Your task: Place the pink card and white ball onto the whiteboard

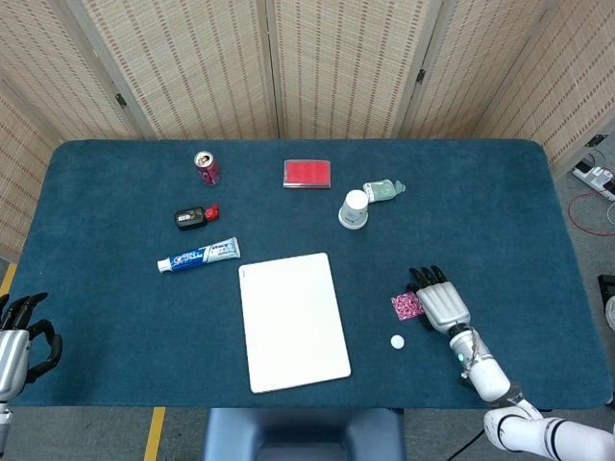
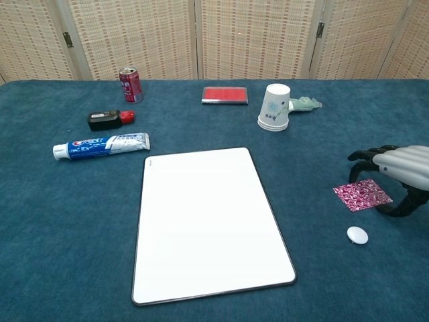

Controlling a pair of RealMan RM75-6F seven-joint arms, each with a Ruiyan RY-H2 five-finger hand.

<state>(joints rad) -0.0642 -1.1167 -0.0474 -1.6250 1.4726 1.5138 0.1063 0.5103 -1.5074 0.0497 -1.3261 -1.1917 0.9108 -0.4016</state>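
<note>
Currently pink card (image 2: 362, 195) lies flat near the bench's right front, white ball (image 2: 357, 235) just in front, both off whiteboard (image 2: 208, 221). Right hand (image 2: 401, 176) arches over the card's right edge, fingers apart, gripping nothing. Step: grasping the card; next needs pinching its thin edge. Left hand (image 1: 21, 343) idles, holding nothing.

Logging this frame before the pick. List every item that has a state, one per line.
pink card: flat on table, off the whiteboard
white ball: on table, untouched
whiteboard: bare
paper cup: upside down
soda can: upright
toothpaste: lying down
right hand: arched over card edge
left hand: holds nothing
</note>
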